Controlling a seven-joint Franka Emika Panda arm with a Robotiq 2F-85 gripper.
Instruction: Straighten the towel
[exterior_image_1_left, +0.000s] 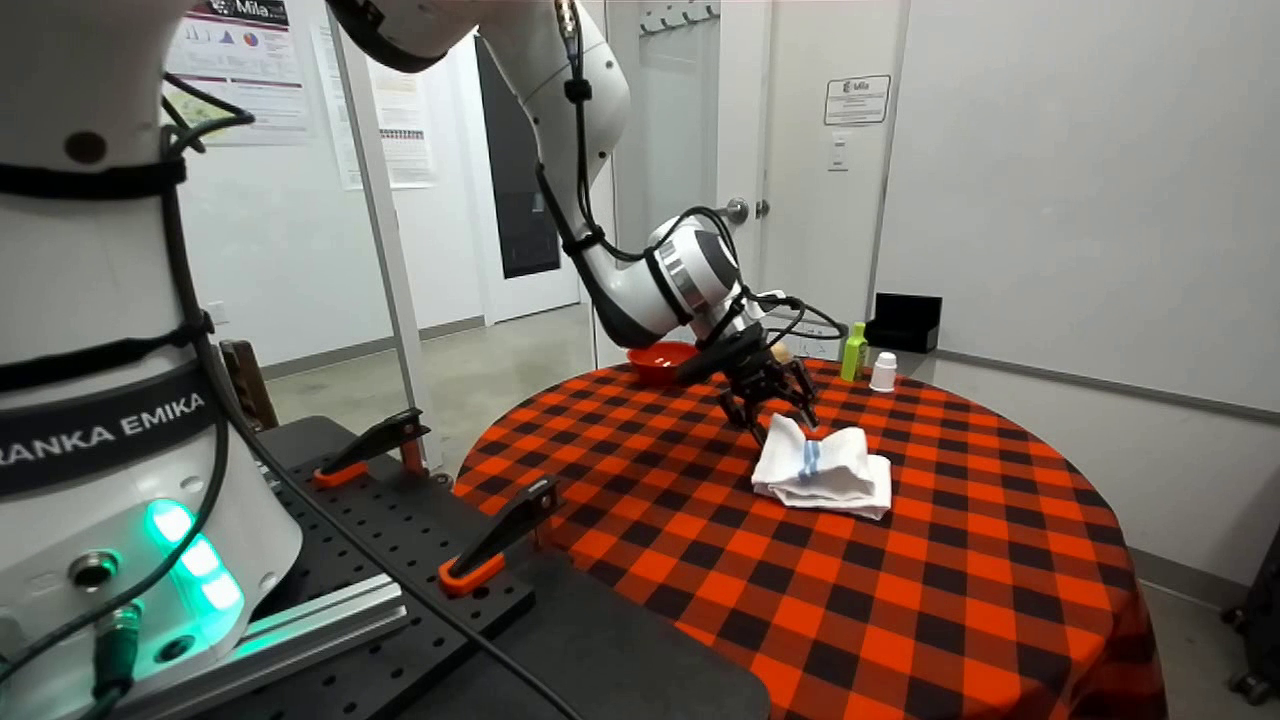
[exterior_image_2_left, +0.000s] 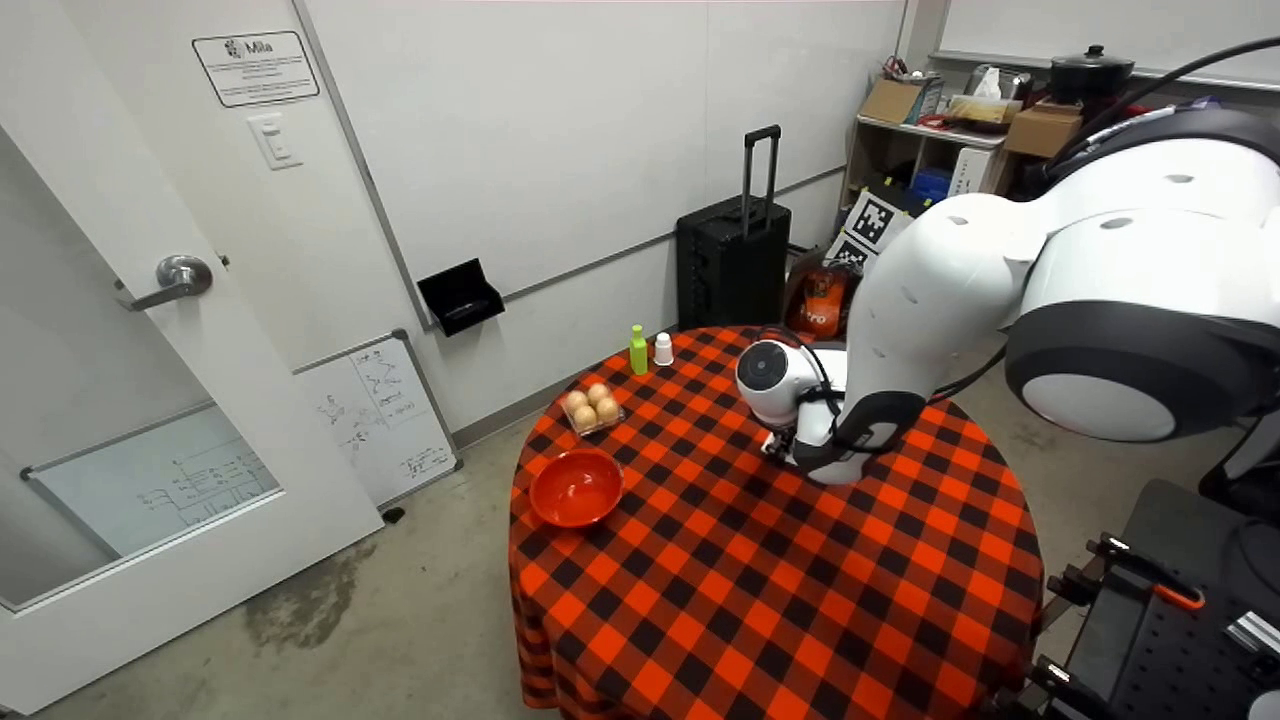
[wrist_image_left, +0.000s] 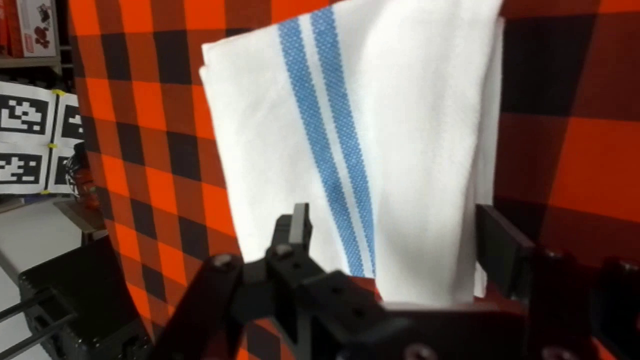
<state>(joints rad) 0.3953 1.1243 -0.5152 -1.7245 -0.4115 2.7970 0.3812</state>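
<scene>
Just beside the end effector (wrist_image_left: 392, 220) lies the towel (wrist_image_left: 370, 145) (folded).

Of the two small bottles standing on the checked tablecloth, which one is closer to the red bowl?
The lime-green bottle: in both exterior views it stands nearer the red bowl than the white bottle does, and it is taller.

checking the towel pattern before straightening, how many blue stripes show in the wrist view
2, side by side down the towel: the left stripe, and the right stripe across a narrow white gap from it. More may be hidden in the folds.
</scene>
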